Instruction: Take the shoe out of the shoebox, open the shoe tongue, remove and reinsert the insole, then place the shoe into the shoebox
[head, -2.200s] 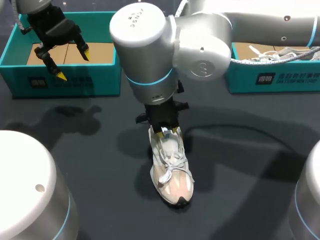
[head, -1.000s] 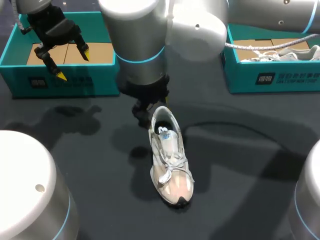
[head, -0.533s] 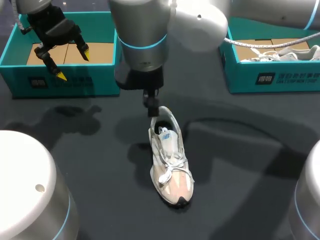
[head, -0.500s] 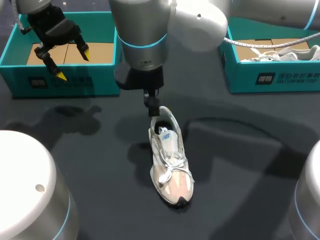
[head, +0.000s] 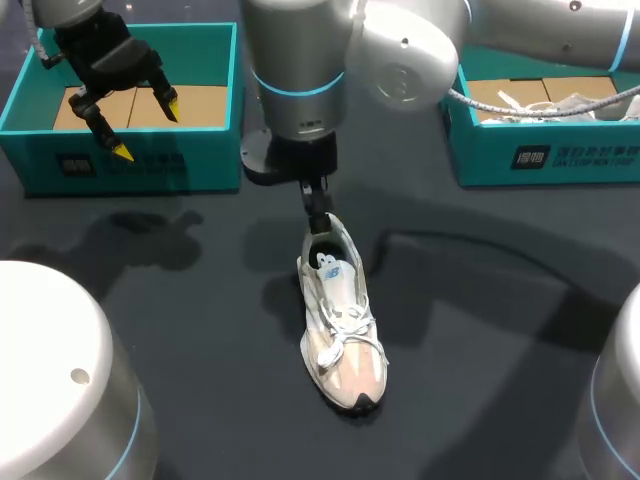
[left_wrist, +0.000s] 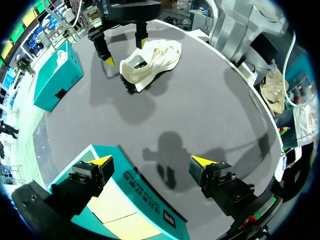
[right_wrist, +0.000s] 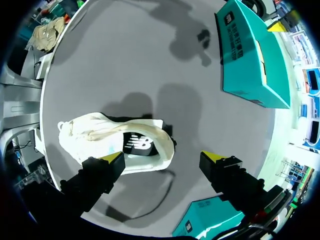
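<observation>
A cream sneaker (head: 341, 322) lies on the dark table, toe toward me, its dark insole (right_wrist: 138, 144) showing in the heel opening. My right arm reaches in past the middle, and its gripper (head: 316, 205) hangs just above the shoe's heel. In the right wrist view this gripper (right_wrist: 163, 157) is open, with one finger over the shoe (right_wrist: 115, 141) and nothing held. At the far left my left gripper (head: 125, 110) hangs open and empty over the teal shoebox (head: 150, 160), whose cardboard floor is bare. The left wrist view shows the shoe (left_wrist: 150, 62) ahead, with my right gripper (left_wrist: 124, 50) over it.
A second teal shoebox (head: 600, 155) stands at the back right with another pale shoe (head: 560, 103) and laces in it. In the left wrist view the left box (left_wrist: 125, 200) lies under the left gripper (left_wrist: 152, 161). Bare dark tabletop surrounds the sneaker.
My right gripper has lifted out of the shoe's heel opening, moved slightly back and turned. The shoe stays where it was. The left arm has not moved.
</observation>
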